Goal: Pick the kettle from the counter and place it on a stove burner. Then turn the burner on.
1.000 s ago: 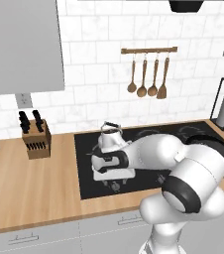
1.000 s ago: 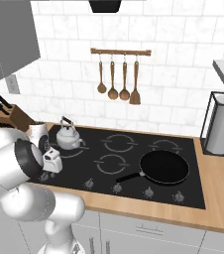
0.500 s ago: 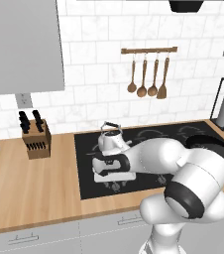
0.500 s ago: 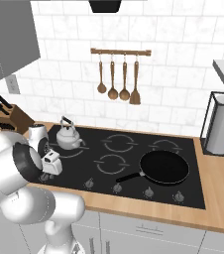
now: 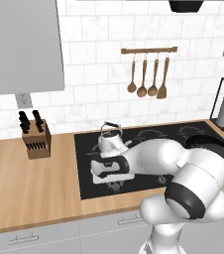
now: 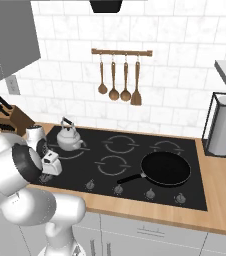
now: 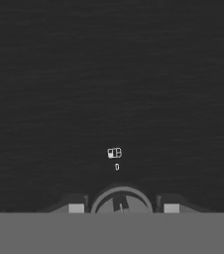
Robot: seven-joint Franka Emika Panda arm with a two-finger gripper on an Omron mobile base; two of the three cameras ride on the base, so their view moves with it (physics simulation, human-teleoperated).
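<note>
Hardly any writing to read. On black hob glass (image 7: 112,74), hand view: small white sign (image 7: 114,153), a box w/ little squares inside, one filled in. Right under it a tiny "0" (image 7: 117,166), just above round grey knob (image 7: 121,202). Too small to read more. No words, brands or nos. readable in both base views.

Glossy white rounded arm (image 5: 193,168) segments, black joint bands, white boxy hand.
</note>
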